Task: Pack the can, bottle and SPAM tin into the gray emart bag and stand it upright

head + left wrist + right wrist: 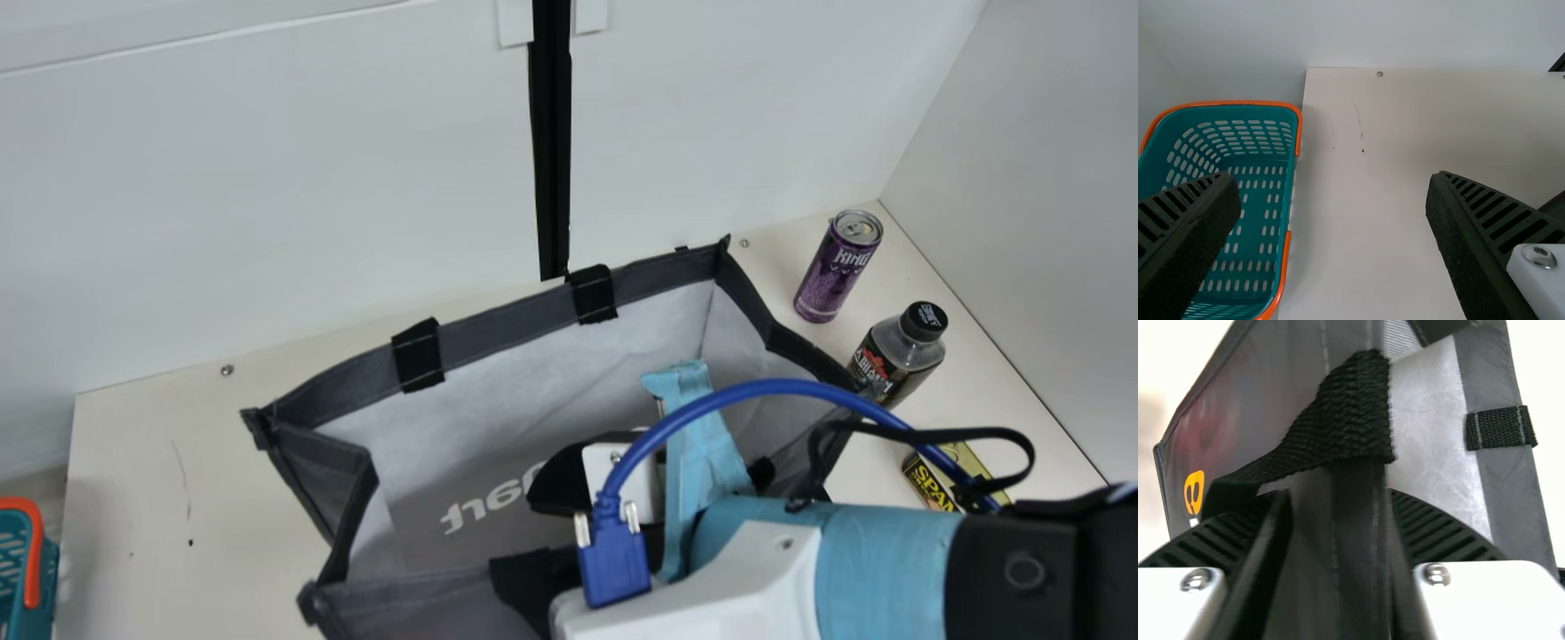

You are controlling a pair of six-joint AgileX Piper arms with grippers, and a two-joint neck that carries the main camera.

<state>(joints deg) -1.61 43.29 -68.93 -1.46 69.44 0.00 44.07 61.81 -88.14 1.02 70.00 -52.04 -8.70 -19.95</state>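
Observation:
The gray emart bag (498,333) stands with its mouth open at the main view's centre. My right gripper (562,484) is at its near rim, one finger inside the bag. In the right wrist view, the right gripper (1340,513) stands open astride the bag's rim (1355,540), by a black strap handle (1351,413). Right of the bag are the upright purple can (834,274), the black-capped bottle (905,351) and the SPAM tin (933,480), partly behind a cable. My left gripper (1335,200) is open over bare table, nothing between its fingers.
A teal basket with orange handles (1290,267) stands beside the table's left end. White walls rise behind the table and at its right. Bare tabletop (151,480) lies left of the bag. The right arm reaches across the near right side.

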